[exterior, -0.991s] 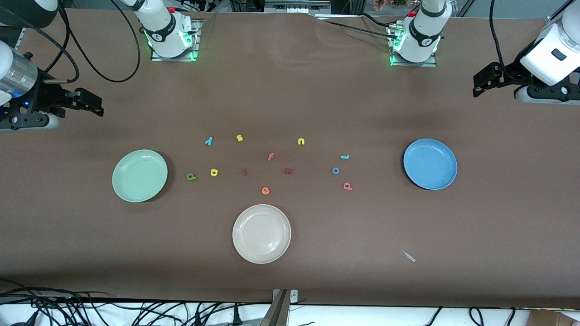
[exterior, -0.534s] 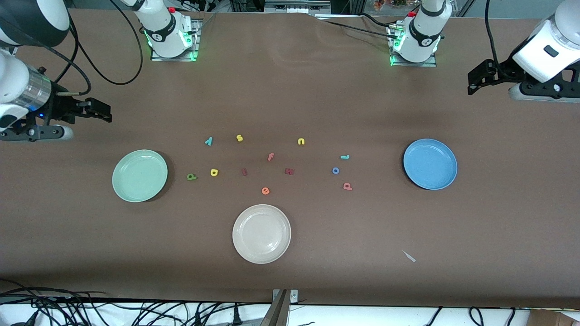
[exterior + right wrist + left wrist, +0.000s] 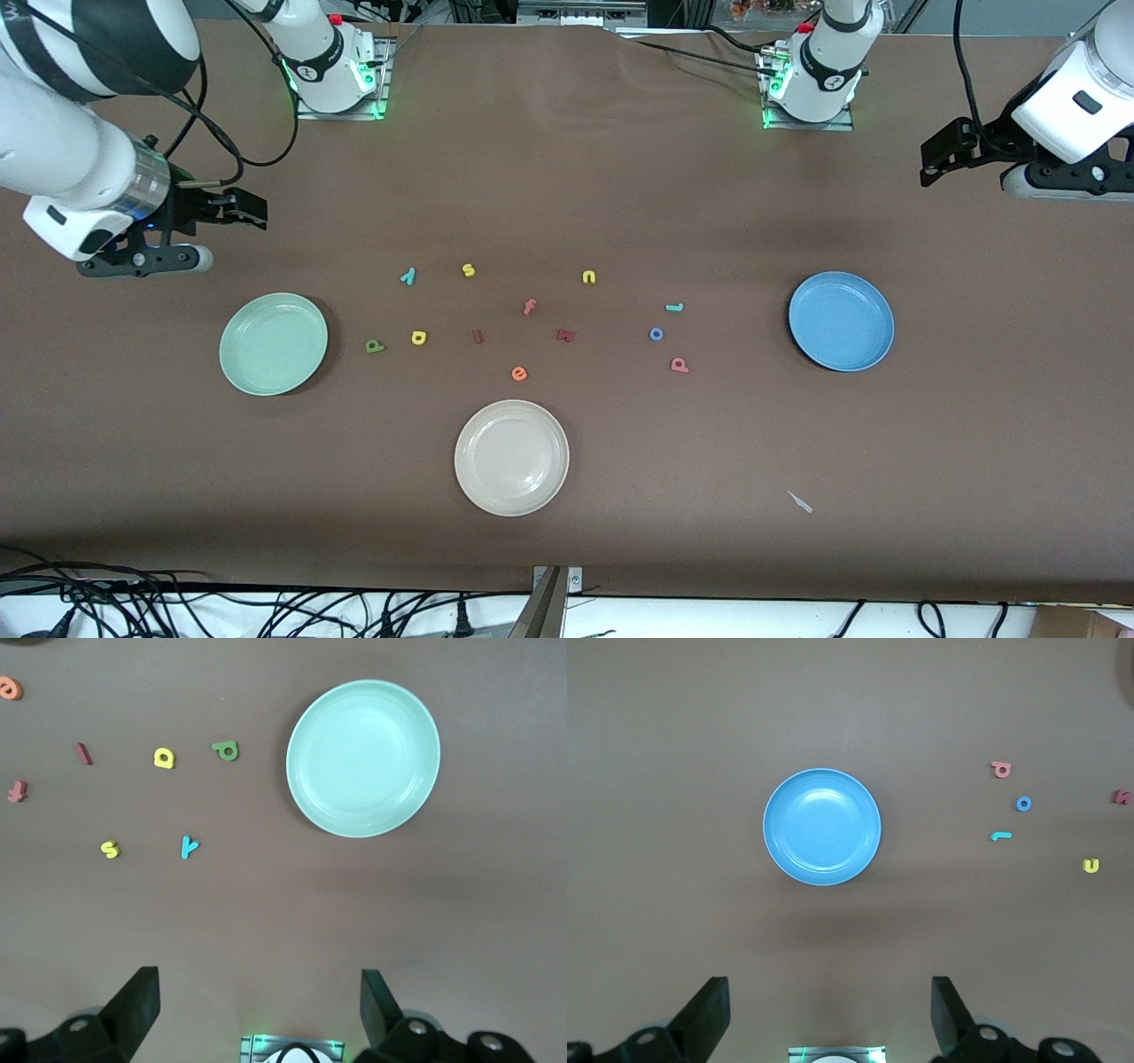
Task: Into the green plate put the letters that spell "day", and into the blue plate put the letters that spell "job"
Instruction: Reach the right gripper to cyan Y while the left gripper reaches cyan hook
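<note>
My right gripper (image 3: 252, 208), jaws wide, hung above bare table beside the green plate (image 3: 273, 344); the y (image 3: 408, 276) lay nearest, needing a centred pinch. My left gripper (image 3: 937, 158) waited open.

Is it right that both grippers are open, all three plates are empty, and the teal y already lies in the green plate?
Not quite. The teal y lies on the table, apart from the green plate, as the front view shows. The rest holds: the green plate, blue plate and cream-white plate are empty, and the left gripper and right gripper are open.
</note>
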You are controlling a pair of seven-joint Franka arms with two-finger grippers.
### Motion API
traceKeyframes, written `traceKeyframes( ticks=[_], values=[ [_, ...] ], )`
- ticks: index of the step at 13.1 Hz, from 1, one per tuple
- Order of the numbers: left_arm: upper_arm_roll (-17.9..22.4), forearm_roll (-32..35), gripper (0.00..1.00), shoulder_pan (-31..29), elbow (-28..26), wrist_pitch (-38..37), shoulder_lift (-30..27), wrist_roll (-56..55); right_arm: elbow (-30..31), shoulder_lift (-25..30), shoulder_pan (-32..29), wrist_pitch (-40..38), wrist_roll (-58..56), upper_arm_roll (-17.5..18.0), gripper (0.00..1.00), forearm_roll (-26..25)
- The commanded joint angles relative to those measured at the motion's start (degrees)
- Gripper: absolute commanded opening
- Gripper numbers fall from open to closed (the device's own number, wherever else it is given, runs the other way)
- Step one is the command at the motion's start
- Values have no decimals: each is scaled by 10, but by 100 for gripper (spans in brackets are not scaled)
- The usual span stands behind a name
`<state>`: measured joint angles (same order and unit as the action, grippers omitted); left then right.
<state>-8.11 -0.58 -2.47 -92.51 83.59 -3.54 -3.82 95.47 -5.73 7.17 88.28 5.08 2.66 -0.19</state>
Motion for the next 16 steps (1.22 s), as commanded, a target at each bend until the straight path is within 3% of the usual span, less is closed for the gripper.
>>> traceKeyframes(
  ticks=[1,5,9,12,14,16],
  values=[
    [-1,10,100,-7,17,-13,6,5,43,22,-2,16,35,18,100,4],
    [-1,-2,100,-17,17,-13,4,5,116,38,-2,96,148,77,100,19],
    [-11,7,100,-2,3,-13,34,5,241,35,-2,273,275,152,100,19],
    [-23,-1,100,2,-10,19,40,6,267,14,-2,331,317,162,100,19],
    [-41,-1,100,8,-56,89,38,5,319,-6,-1,425,341,166,100,19],
    [-53,-1,100,19,-116,166,36,-1,338,-29,-1,464,367,167,100,19]
  ],
)
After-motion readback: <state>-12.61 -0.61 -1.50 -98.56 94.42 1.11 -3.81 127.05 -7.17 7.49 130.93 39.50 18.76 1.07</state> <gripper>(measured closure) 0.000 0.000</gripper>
